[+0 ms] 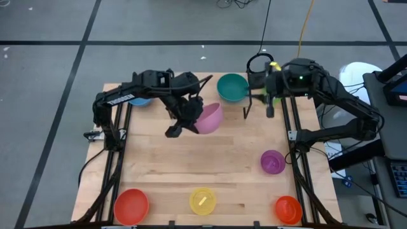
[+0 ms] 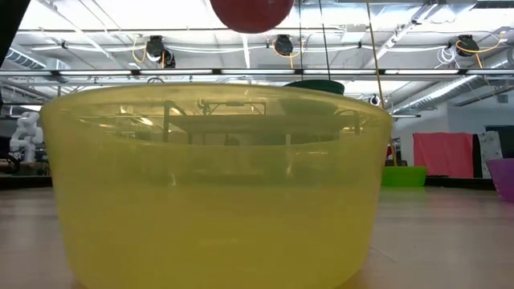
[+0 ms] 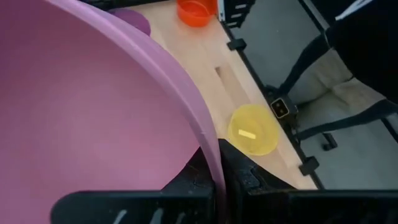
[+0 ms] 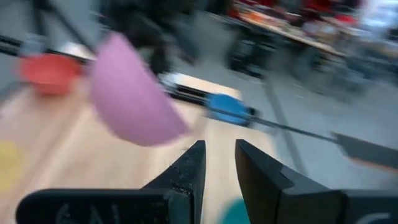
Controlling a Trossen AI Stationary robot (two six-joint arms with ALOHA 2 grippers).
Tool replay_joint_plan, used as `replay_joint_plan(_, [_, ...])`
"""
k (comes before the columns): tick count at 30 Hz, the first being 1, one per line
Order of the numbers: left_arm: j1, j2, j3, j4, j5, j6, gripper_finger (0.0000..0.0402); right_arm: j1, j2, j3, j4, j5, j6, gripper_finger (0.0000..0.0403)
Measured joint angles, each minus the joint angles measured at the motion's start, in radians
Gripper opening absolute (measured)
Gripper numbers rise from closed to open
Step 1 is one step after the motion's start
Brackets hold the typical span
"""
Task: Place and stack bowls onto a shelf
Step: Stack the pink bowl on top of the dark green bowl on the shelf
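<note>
From above, the left gripper (image 1: 191,114) is pinching the pink bowl (image 1: 210,118) by its rim, mid-table. The right gripper (image 1: 257,107) is hanging open beside the teal bowl (image 1: 232,87). The left wrist view is showing just a thin rim bite (image 3: 208,149), so it's looking slip-prone.

Four cameras: one overhead, one at counter level, one on each wrist.

The high view looks straight down on the whole counter (image 1: 191,159) and both arms. The low view faces level across it, pressed close against the yellow bowl (image 2: 213,193), which fills most of its picture. The left wrist view sits tight against the pink bowl (image 3: 93,118); the right wrist view sees that bowl farther off, and the high view shows it too.
</note>
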State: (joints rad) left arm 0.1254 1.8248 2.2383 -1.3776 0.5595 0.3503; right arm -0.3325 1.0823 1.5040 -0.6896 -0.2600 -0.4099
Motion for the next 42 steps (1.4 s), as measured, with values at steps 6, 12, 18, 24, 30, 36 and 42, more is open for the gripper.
replay_joint_plan(6, [-0.023,0.0,0.0,0.037,0.069,-0.004,0.0004,0.0,0.062,0.0,-0.011,-0.058,0.036,0.0082])
replay_joint_plan(12, [-0.043,0.0,0.0,0.041,0.152,0.015,0.0004,0.0,0.135,-0.001,-0.041,-0.145,0.025,0.0082])
replay_joint_plan(18, [-0.053,0.0,0.0,0.029,0.155,0.005,0.0004,0.013,0.171,-0.001,-0.002,-0.214,0.027,0.0093])
replay_joint_plan(24, [-0.067,0.0,-0.014,0.018,0.158,0.007,0.0004,0.05,0.201,-0.001,0.032,-0.217,0.024,0.0118])
replay_joint_plan(30, [-0.071,0.0,-0.017,0.017,0.163,0.012,0.0004,0.094,0.239,-0.001,0.036,-0.217,-0.054,0.0125])
replay_joint_plan(36, [-0.071,0.001,-0.017,0.016,0.22,0.013,0.0004,0.129,0.254,-0.001,0.086,-0.218,-0.099,0.0125])
replay_joint_plan(42, [-0.073,0.0,-0.017,0.009,0.234,0.035,0.0004,0.138,0.264,-0.001,0.095,-0.299,-0.134,0.0125])
